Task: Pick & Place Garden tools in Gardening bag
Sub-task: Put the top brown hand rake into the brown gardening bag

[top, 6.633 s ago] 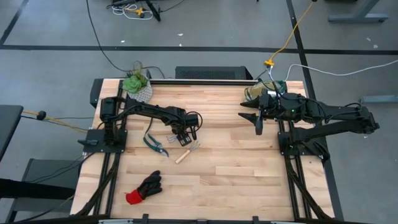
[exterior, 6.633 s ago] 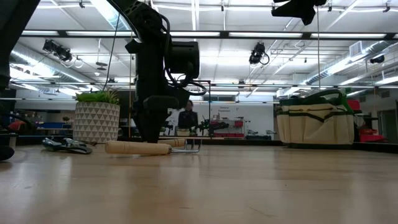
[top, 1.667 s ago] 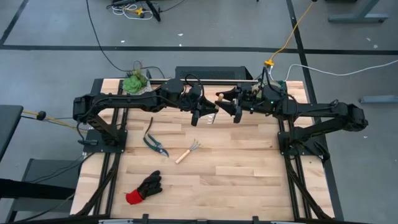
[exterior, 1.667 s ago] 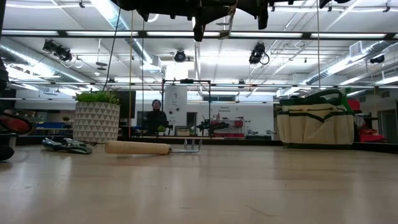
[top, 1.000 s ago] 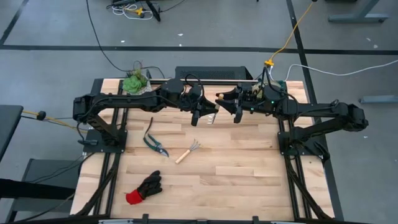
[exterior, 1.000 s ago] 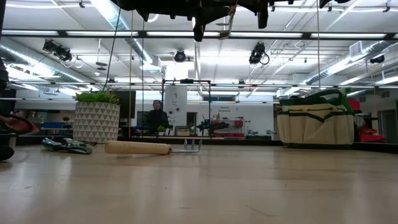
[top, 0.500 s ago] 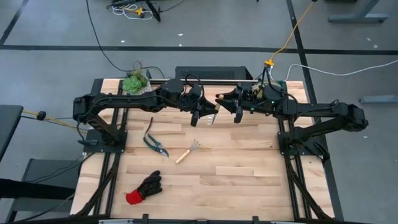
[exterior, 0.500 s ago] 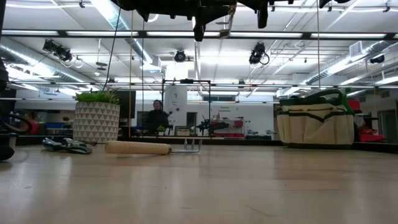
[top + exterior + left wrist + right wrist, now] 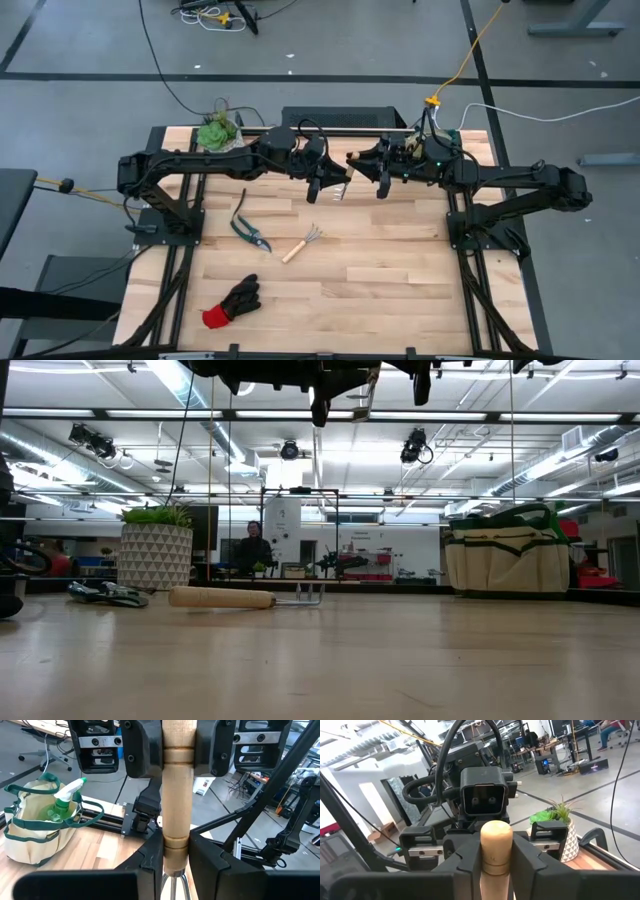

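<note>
Wooden table [image 9: 400, 260] in workshop hall, both grippers, left gripper [image 9: 175, 865] and right gripper [image 9: 496, 857], clamped on one wooden-handled tool [image 9: 177, 795] mid-air.

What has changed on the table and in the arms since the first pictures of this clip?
One wooden-handled tool has left the table: the left gripper lifted it toward the back centre, where the right gripper came over and closed its fingers on the handle's other end. Both now hold it in mid-air. The rake, shears, glove, plant and bag stayed put.
</note>
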